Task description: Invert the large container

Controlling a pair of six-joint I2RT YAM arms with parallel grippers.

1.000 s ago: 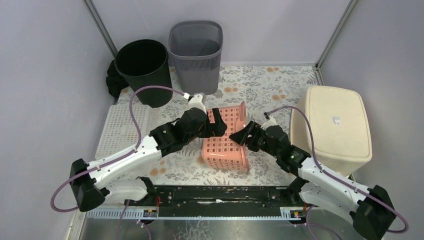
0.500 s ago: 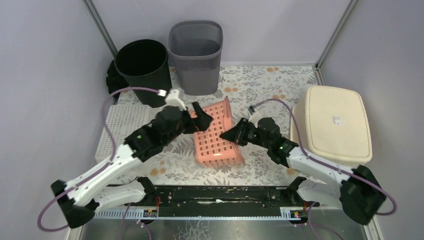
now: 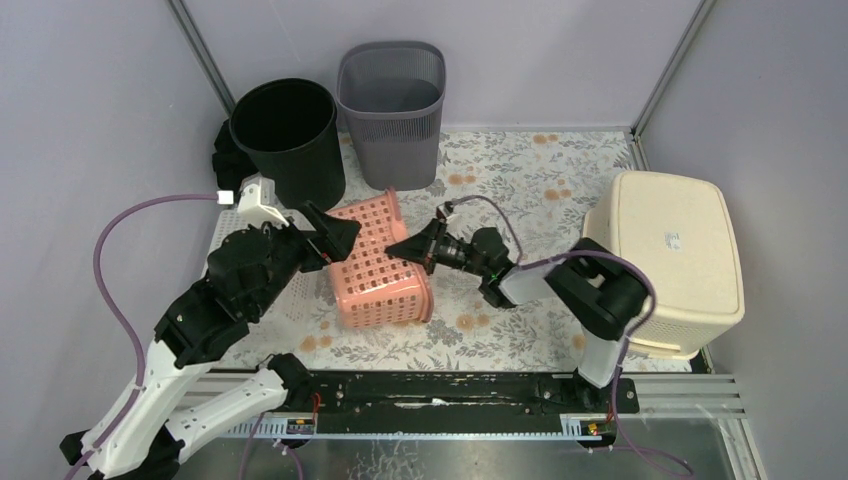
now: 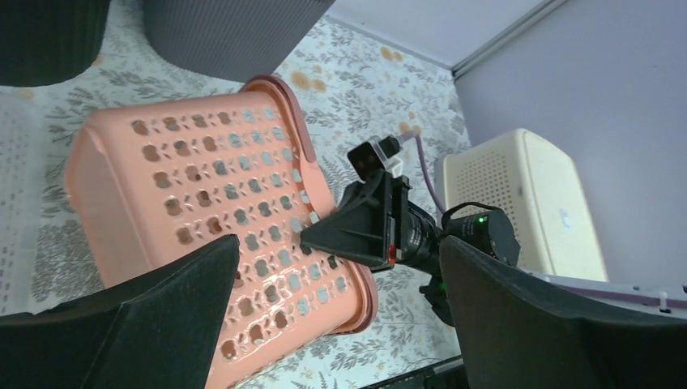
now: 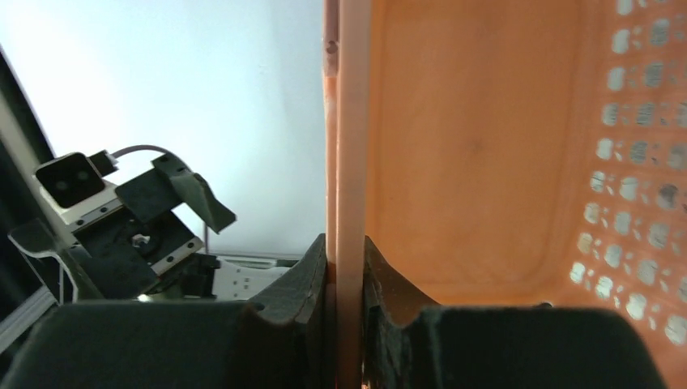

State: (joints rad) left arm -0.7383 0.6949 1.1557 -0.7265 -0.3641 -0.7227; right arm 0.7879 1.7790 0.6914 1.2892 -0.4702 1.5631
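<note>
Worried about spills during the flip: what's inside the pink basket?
In the right wrist view the basket shows only bare walls and floor, no contents. The part behind the right gripper is hidden.

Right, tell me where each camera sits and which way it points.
Top external: fixed high at the robot's back, looking down on the table; left gripper and right gripper show, flanking the basket.
Left wrist: rides that wrist, faces across the basket toward the right gripper; its open fingers frame the bottom.
Right wrist: rides that wrist, looks along the basket's rim; its fingers pinch it.
Shared: each wrist view shows the basket and the other gripper.
</note>
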